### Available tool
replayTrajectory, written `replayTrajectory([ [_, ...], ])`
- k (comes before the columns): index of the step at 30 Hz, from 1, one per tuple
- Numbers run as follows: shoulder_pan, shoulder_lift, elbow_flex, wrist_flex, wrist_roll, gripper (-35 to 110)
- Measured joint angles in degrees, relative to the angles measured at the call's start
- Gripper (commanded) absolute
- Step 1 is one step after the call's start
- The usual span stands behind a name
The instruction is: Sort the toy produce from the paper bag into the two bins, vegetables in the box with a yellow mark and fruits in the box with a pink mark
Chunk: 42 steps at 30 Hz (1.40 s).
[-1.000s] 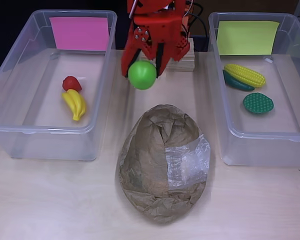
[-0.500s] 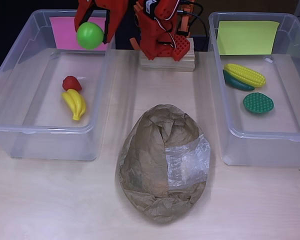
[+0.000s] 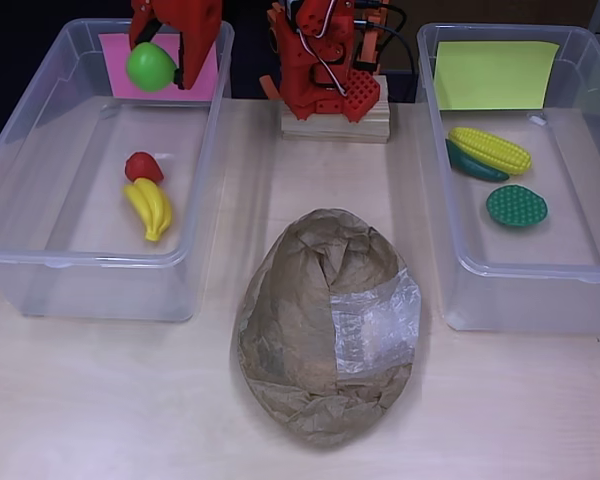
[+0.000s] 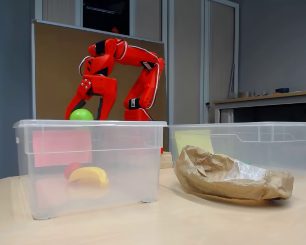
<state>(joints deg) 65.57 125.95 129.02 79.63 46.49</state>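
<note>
My red gripper (image 3: 158, 60) is opening around a green ball-shaped toy fruit (image 3: 150, 67), held above the far end of the left bin (image 3: 40, 270) with the pink mark (image 3: 205, 80). In the fixed view the green fruit (image 4: 81, 115) sits just above the bin's rim (image 4: 92, 123), between the fingers of the gripper (image 4: 82, 113). A red strawberry (image 3: 142, 166) and yellow bananas (image 3: 151, 207) lie inside that bin. The right bin (image 3: 520, 290) with the yellow mark (image 3: 495, 75) holds a corn cob (image 3: 490, 150), a dark green vegetable (image 3: 472, 163) and a round green one (image 3: 516, 205). The crumpled paper bag (image 3: 325, 325) lies between the bins.
The arm's base (image 3: 330, 70) stands on a wooden block (image 3: 335, 125) at the back centre, between the two bins. Bare table (image 3: 130, 400) runs along the front. In the fixed view a brown board (image 4: 51, 71) stands behind the arm.
The gripper has swung left with the green fruit, from over the table in front of the base to above the pink-marked bin's far end.
</note>
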Motion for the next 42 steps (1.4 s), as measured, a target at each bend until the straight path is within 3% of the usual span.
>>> replayTrajectory([
  [8, -0.4, 0.4, 3.0, -2.4, 0.0, 49],
  [15, -3.3, 8.1, 3.1, -2.0, -1.2, 35],
  [27, -23.7, 25.6, 2.6, 0.3, 2.3, 24],
  [34, -44.2, 26.5, 4.0, -9.0, 4.0, 16],
  [42, -54.1, 26.0, 16.6, -25.3, 3.8, 5],
])
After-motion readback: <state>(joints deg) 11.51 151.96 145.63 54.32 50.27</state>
